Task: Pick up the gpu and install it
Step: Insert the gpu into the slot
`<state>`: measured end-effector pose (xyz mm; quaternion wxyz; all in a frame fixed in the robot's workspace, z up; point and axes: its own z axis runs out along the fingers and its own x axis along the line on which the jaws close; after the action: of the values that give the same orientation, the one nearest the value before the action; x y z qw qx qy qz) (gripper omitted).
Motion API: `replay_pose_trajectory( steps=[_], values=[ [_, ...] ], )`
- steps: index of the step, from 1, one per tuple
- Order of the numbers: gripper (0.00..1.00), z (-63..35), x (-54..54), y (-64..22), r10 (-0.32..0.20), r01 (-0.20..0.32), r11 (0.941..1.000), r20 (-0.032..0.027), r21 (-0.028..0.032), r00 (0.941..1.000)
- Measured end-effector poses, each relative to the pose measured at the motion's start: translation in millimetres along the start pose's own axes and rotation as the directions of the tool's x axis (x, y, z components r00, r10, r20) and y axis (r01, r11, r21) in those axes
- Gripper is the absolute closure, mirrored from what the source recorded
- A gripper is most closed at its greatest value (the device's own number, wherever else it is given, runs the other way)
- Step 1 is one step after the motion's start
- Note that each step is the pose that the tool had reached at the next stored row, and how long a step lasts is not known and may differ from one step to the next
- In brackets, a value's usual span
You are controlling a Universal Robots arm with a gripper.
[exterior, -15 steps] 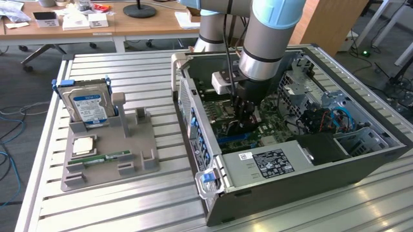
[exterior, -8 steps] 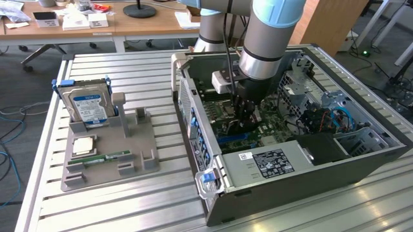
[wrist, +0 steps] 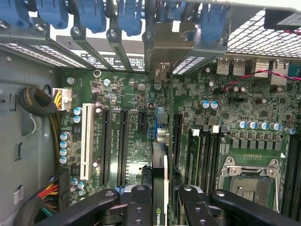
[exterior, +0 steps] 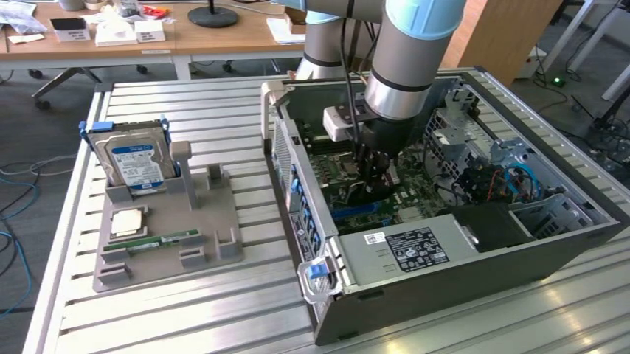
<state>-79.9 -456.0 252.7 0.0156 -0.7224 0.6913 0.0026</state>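
Note:
The gpu [wrist: 160, 176] appears edge-on in the wrist view as a thin dark card with a green printed edge, clamped between the black fingers [wrist: 139, 207]. My gripper [wrist: 164, 200] is shut on it. The card hangs just over the motherboard [wrist: 131, 141], in line with the long black expansion slots and a blue slot [wrist: 160, 117]. In the exterior view the gripper [exterior: 378, 177] reaches down into the open computer case [exterior: 462, 295], with the dark gpu [exterior: 376, 193] below it, close to the board. Whether the card touches a slot is hidden.
A grey fixture [exterior: 167, 243] on the slatted table at the exterior view's left holds a blue-labelled hard drive [exterior: 138, 158], a RAM stick [exterior: 162, 242] and a CPU [exterior: 128, 221]. Inside the case are a power supply [exterior: 414, 247], cable bundles [wrist: 40, 101] and the CPU socket [wrist: 249, 174].

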Motion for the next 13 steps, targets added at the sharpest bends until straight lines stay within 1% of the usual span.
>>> replay_pose_trajectory(
  steps=[1,2,5,6,13],
  values=[
    [0.74,-0.1,0.0,0.2,0.000,0.000,1.0000,-0.0002,0.0022,1.0000],
    [0.74,-0.1,0.1,0.3,-0.001,0.001,1.0000,-0.0004,0.0058,1.0000],
    [0.74,0.0,0.0,0.8,-0.003,0.003,0.9998,-0.0007,0.0199,1.0000],
    [0.74,0.1,-0.1,0.9,-0.003,0.003,0.9997,-0.0007,0.0223,1.0000],
    [0.74,0.0,-0.3,2.3,-0.003,0.004,0.9997,-0.0011,0.0228,1.0000]
  ],
)
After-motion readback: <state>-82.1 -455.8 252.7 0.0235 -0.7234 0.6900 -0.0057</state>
